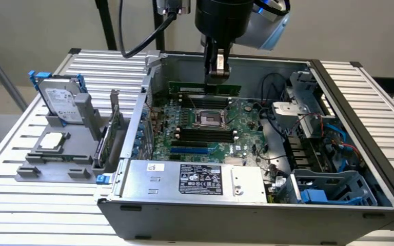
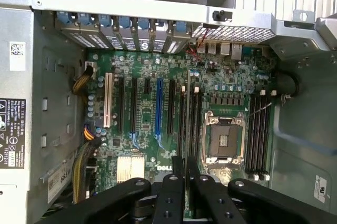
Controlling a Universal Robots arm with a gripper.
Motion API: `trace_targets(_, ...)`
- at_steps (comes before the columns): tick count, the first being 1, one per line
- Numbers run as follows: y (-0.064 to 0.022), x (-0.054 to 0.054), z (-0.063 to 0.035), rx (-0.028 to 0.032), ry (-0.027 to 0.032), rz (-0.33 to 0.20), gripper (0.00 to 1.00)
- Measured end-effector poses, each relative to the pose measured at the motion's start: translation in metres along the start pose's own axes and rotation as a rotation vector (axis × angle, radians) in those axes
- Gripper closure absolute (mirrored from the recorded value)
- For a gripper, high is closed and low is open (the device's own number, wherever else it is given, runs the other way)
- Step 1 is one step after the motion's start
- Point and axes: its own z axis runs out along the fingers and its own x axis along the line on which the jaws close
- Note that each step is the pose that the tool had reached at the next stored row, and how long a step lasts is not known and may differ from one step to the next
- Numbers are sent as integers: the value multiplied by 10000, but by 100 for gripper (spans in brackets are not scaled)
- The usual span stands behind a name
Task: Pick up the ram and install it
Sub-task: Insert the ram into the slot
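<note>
Nearest, toward the front edge of the slatted aluminium bench [image 1: 39,205], an open grey metal computer case [image 1: 252,220] lies on its side, with a silver labelled power supply box [image 1: 149,177] just inside its near wall. Beyond that lies the green motherboard [image 1: 245,128] with its empty square processor socket [image 1: 208,119]. Toward the bench's edge at the exterior view's left, a grey plastic holder [image 1: 53,171] carries a small square silver processor chip [image 1: 52,141] and, farther back, an upright silver hard drive [image 1: 61,105]. Farthest, the black robot arm [image 1: 228,15] reaches down over the case. Its jaws are clamped on the long green ram stick [image 1: 190,88], held level and on edge high over the ram slots on the near side of the socket. It does not touch a slot.
</note>
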Motion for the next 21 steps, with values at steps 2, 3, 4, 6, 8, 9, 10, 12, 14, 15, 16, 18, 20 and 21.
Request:
trace_targets(2,0,0,0,0,0,-1,86)
trace_targets(3,0,0,0,0,-1,0,86)
trace_targets(4,0,0,0,0,-1,-1,86)
trace_targets(6,0,0,0,0,0,-1,86)
trace_targets(8,0,0,0,1,-1,0,86)
trace_targets(9,0,0,0,0,0,0,86)
trace_targets(10,0,0,0,0,0,0,86)
trace_targets(12,0,-5,2,8,18,0,86)
trace_targets(14,-1,-39,19,50,106,-3,86)
trace_targets(15,-2,-61,31,56,150,-3,86)
trace_targets(16,-3,-87,45,58,188,-2,86)
trace_targets(18,-6,-127,83,57,213,-2,86)
trace_targets(20,-19,-158,122,56,222,-2,86)
trace_targets(21,-27,-171,142,56,223,-4,86)
